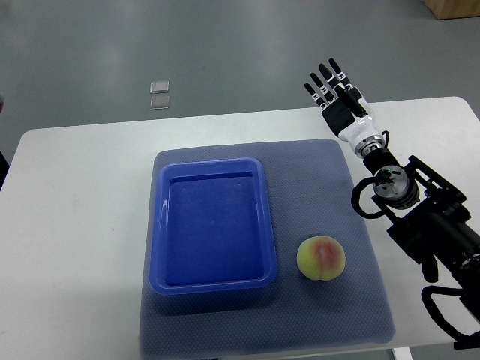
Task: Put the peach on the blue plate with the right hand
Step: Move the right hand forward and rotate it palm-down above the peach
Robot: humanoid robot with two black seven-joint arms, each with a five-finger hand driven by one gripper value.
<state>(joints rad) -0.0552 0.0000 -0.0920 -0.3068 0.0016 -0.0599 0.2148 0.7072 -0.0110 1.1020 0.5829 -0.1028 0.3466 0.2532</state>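
One peach point(322, 257) lies lower right; the right hand point(335, 91) (fingers extended, empty, upper right) should be lowered over it squarely.

You are looking at the right arm point(420, 217), the only part of the robot in view. Its right hand point(336, 90) has black fingers point(321, 78) with pale, light-coloured patches at the joints, set on a black palm. Behind that you see a white wrist cuff, then a ringed collar of metal and black. Further back sits a round black joint housing with a grey centre. A black cable loops out on its left side. The forearm beyond is rounded, glossy black.
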